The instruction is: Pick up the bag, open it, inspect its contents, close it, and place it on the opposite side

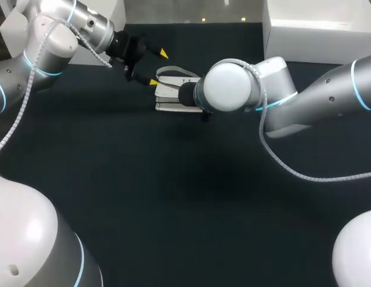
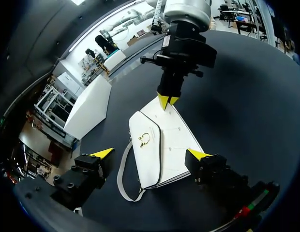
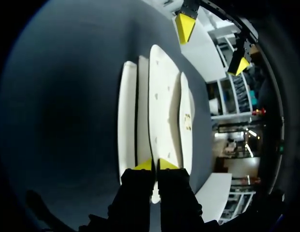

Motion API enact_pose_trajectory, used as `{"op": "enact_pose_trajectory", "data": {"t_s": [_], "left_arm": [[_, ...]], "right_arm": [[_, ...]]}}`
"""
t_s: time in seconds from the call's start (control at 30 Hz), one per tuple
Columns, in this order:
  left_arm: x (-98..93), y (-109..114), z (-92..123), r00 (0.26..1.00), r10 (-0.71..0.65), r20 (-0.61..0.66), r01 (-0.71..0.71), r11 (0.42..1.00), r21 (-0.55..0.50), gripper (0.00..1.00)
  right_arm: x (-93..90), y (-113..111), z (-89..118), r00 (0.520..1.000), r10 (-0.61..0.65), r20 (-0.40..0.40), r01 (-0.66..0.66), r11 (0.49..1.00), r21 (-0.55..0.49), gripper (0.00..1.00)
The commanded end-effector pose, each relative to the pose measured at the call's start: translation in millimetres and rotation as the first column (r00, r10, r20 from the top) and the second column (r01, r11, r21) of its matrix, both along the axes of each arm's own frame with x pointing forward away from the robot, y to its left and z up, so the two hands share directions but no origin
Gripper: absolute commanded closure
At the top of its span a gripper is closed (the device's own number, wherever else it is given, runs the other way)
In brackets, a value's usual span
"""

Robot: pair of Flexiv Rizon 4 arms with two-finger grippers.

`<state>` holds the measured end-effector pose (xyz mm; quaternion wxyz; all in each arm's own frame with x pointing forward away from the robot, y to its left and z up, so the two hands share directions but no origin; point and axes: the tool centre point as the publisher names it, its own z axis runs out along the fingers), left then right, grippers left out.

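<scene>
Left wrist view shows the white bag (image 2: 159, 145) flat mid-frame on the desk (image 2: 247, 96), right fingers (image 2: 163, 100) pinching its far edge, left fingers (image 2: 102, 153) open around its near end, so I judge they should close squarely before lifting.

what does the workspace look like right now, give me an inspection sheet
surface: dark matte tabletop, with the bag toward its far side
job's things: white flap handbag with a gold clasp lying flat, apparently closed, its white strap loose beside it
clutter: white rectangular box at the far right
grippers: left gripper open, hovering at one end of the handbag; right gripper shut on the handbag's edge at the opposite end
cables: grey cable along the left arm; grey cable looping off the right arm
surroundings: lab with shelving, equipment and desks
</scene>
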<state>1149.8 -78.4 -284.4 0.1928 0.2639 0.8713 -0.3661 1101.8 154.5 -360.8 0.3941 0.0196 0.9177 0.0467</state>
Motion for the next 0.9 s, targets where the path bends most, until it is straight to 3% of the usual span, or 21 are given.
{"op": "enact_pose_trajectory", "data": {"t_s": [0.03,0.23,0.6,0.77,0.8,0.9], "left_arm": [[1.3,-2.6,-4.3,1.0,-0.027,0.017,0.027,1.0,-0.001,0.0],[1.1,-21.7,-19.4,0.992,-0.075,0.097,0.075,0.997,0.002,0.0],[-4.5,-33.4,-30.1,0.988,-0.088,0.125,0.092,0.996,-0.021,0.0],[-3.9,-37.8,-34.9,0.987,-0.098,0.128,0.099,0.995,-0.005,0.21],[-3.4,-38.6,-35.8,0.987,-0.098,0.127,0.099,0.995,-0.003,0.29],[-2.4,-39.6,-37.5,0.987,-0.1,0.124,0.101,0.995,0.002,0.36]], "right_arm": [[-0.8,0.3,-1.5,1.0,-0.001,0.007,0.001,1.0,0.002,1.0],[-0.8,0.3,-1.5,1.0,-0.001,0.007,0.001,1.0,0.002,1.0],[-0.8,0.3,-1.5,1.0,-0.001,0.007,0.001,1.0,0.002,1.0],[-0.8,0.3,-1.5,1.0,-0.001,0.007,0.001,1.0,0.002,1.0],[-0.8,0.3,-1.5,1.0,-0.001,0.007,0.001,1.0,0.002,1.0],[-0.8,0.3,-1.5,1.0,-0.001,0.007,0.001,1.0,0.002,1.0]]}}
